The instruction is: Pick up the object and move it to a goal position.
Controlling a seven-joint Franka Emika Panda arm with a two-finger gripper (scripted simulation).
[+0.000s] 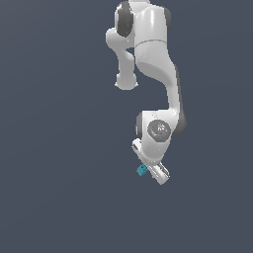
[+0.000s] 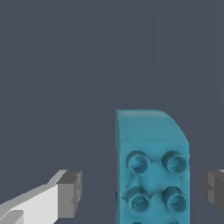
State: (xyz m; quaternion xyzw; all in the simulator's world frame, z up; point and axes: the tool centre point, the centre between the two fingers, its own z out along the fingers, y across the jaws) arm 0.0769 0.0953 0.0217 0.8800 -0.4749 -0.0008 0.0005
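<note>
presently the single white arm is reaching down over a plain dark grey surface, with its gripper lowered at the low end of the arm. in the exterior view the object, a small teal-blue block, is showing just at the gripper's edge on the exterior view's left side; whether it is touching the fingers cannot be told from there.

the wrist view is giving the clearer account. the object is lying between the two dark finger pads, its studded face turned toward the camera. the fingers are standing apart: one pad is well clear of the block with grey floor showing in the gap, and the other pad, partly cut by the picture's edge, is sitting just beside it with a narrow gap. nothing is clamped. the block is sitting off-centre, nearer the second pad.

judgement: the approach step is in hand, the grasp not yet made. the next move is calling for the fingers to close on the block's side faces. since the block is off-centre, one pad is likely to meet it first and nudge it; a small sideways correction beforehand would be reducing that risk. only then lift and carry. no goal marker is showing in either view.
</note>
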